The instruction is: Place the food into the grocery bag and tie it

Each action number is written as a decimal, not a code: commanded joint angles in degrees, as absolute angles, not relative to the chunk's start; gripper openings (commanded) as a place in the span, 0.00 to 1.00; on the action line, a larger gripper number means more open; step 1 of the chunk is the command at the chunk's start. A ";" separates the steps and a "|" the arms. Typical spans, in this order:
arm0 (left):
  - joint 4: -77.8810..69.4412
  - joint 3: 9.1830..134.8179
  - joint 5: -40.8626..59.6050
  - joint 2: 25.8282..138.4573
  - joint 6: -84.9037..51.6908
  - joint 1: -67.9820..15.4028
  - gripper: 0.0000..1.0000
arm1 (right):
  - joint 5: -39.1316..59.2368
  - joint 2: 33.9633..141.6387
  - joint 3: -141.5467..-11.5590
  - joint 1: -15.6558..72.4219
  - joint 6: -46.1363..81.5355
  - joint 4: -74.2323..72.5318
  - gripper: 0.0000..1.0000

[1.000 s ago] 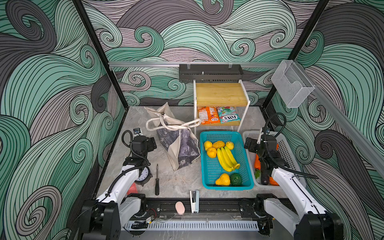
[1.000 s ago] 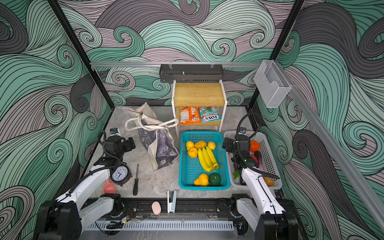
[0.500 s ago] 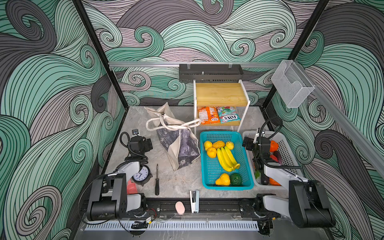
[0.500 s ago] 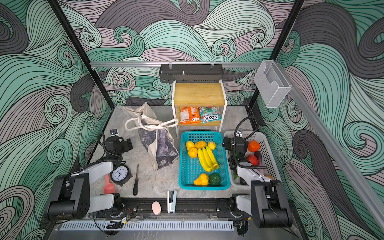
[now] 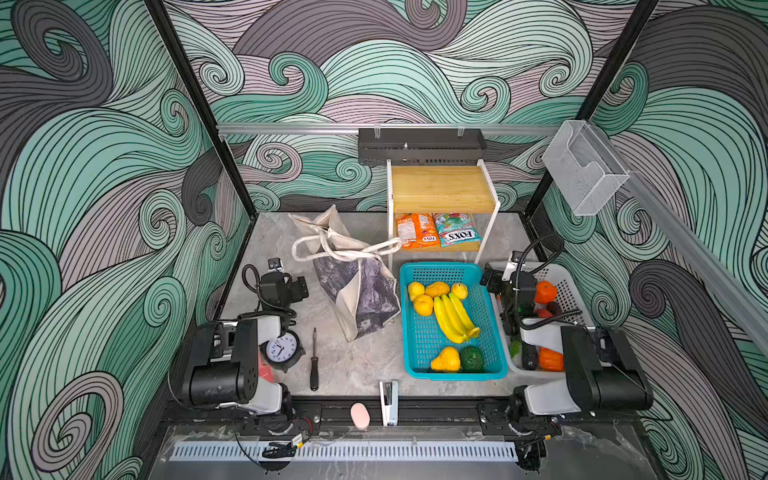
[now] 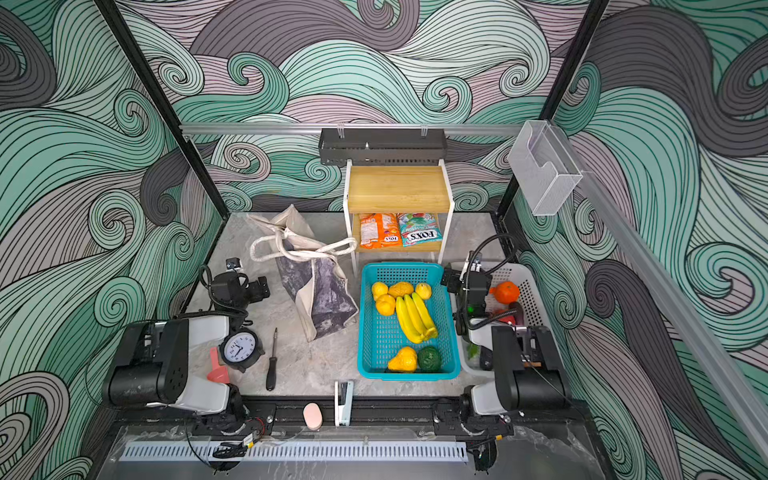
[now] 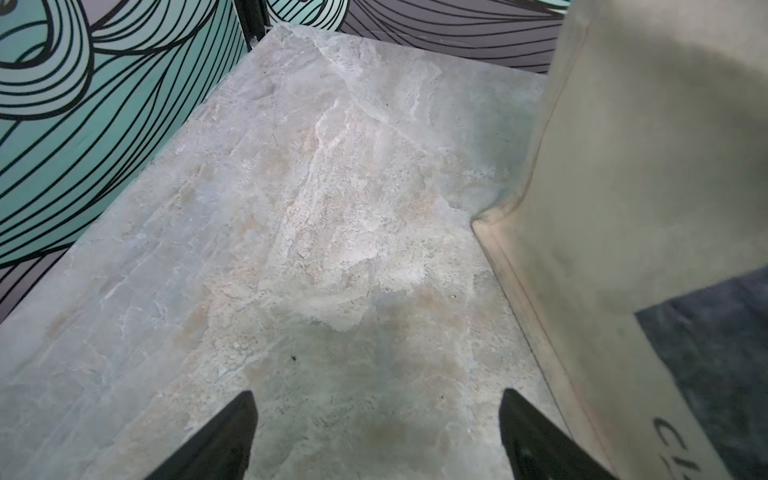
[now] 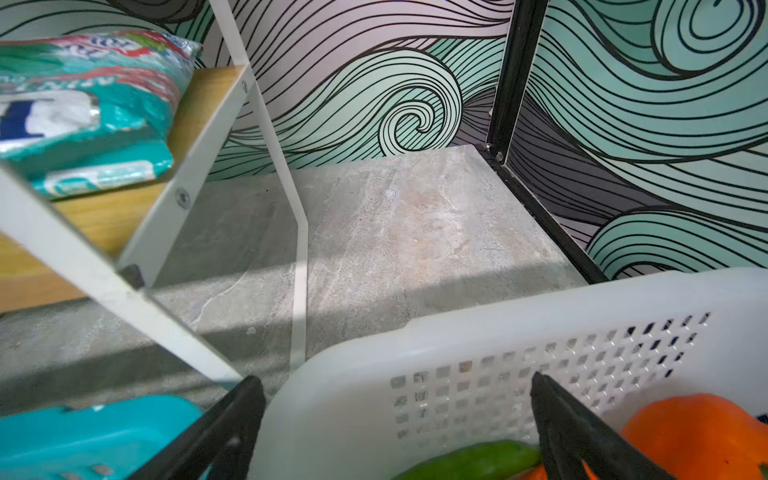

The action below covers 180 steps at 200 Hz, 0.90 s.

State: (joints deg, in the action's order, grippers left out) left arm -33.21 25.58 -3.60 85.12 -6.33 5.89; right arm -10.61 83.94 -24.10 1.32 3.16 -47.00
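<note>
The grocery bag point(image 5: 353, 286) stands slumped on the grey surface point(image 5: 353, 365), just left of the teal basket point(image 5: 496, 376). Its top sags and its long handles point(image 5: 332, 249) flop across the opening, so it will probably need spreading before anything goes in. No food can be seen inside it. The bananas point(image 5: 455, 318) and oranges point(image 5: 423, 304) lie in the teal basket, more vegetables sit in the white basket point(image 5: 571, 286), and two candy packets lie on the low shelf point(image 5: 457, 248) at the back. The left jaws stand wide apart and empty, low over bare surface just beside the bag's cream side, likely placed to steady or open the cloth. The right jaws, equally wide and empty, hang over the corner of the white basket nearest the shelf, seemingly poised to pick from it. The teal packet point(image 5: 455, 235) reads "FOX'S", and the same name shows smaller on the orange packet point(image 5: 415, 230). Dark lettering on the bag begins with "C" and runs out of the left wrist view.
</note>
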 commanded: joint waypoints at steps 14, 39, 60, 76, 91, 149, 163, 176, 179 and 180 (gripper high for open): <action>-38.00 26.85 1.07 87.15 -3.30 5.76 0.93 | -5.88 88.33 -22.12 1.23 -0.02 -50.50 0.99; -37.90 26.97 1.51 87.36 -3.11 5.71 0.94 | -5.65 87.85 -22.50 1.32 0.00 -49.14 0.99; -37.28 27.51 2.64 87.78 -2.02 5.54 0.95 | -5.63 87.96 -22.39 1.36 -0.09 -49.60 0.99; -37.26 27.48 2.64 87.78 -2.02 5.54 0.99 | -5.55 88.22 -22.28 1.32 -0.18 -50.31 0.99; -37.27 27.57 2.59 87.76 -2.02 5.45 0.99 | -5.64 88.10 -22.50 1.42 -0.26 -49.69 0.99; -37.28 27.59 2.46 87.75 -1.95 5.45 0.98 | -6.35 88.15 -22.81 2.02 -0.88 -49.12 0.99; -37.27 27.60 2.46 87.76 -1.99 5.45 0.99 | -6.42 88.11 -22.76 2.05 -0.88 -49.09 0.99; -37.30 27.60 2.46 87.80 -1.95 5.45 0.99 | -6.30 88.46 -23.25 1.96 -0.69 -48.57 0.99; -37.27 27.60 2.50 87.78 -1.96 5.43 0.99 | -6.38 88.65 -23.54 1.94 -0.67 -48.32 0.99; -37.27 27.60 2.48 87.75 -1.99 5.44 0.99 | -6.40 88.67 -23.50 1.94 -0.69 -48.33 0.99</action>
State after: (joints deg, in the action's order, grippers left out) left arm -36.38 26.13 1.76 87.31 -2.72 5.74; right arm -5.30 87.24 -23.57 1.78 0.78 -52.93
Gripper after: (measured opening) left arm 0.986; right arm 0.992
